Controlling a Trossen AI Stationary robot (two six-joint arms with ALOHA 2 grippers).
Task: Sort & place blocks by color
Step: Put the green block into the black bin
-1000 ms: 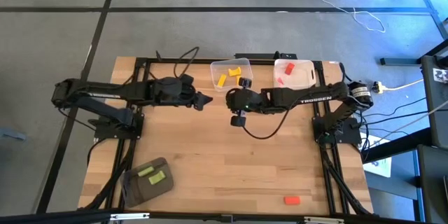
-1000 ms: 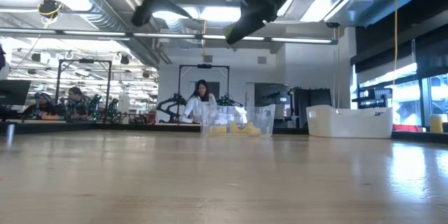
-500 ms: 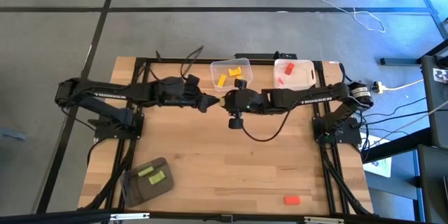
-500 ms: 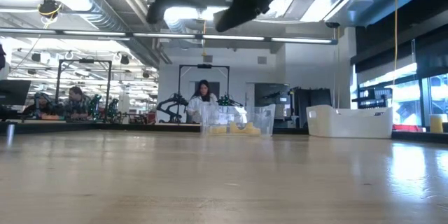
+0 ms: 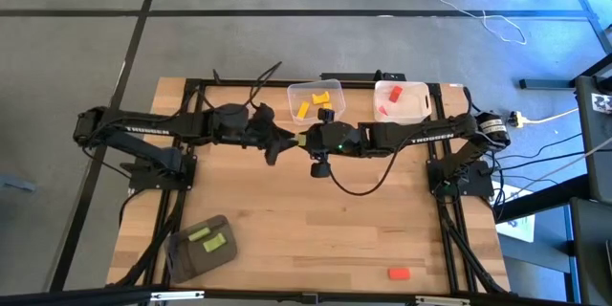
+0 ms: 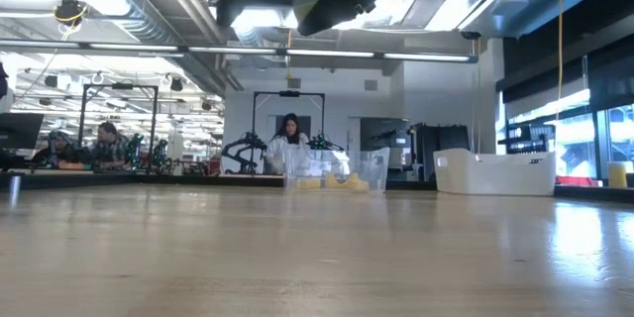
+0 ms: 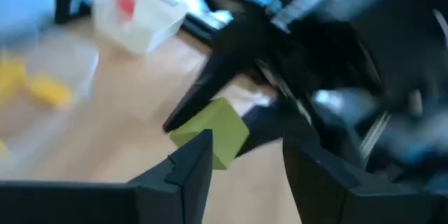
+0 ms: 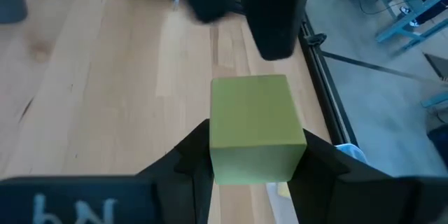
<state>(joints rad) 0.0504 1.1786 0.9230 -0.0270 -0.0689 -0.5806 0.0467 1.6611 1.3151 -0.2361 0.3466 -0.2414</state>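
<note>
Right wrist view: green block (image 8: 256,127) between right jaws, left gripper (image 5: 280,143) seemingly alongside.

Wooden desk (image 5: 316,229) with three containers and a loose block.
A clear bin (image 5: 316,100) and white bin (image 5: 402,100) sit at its far edge, a grey tray (image 5: 201,247) and a red block (image 5: 399,273) near.

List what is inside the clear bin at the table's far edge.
The clear bin holds yellow-orange blocks, about three. The right arm's wrist covers its near corner, so anything beneath cannot be seen.
</note>
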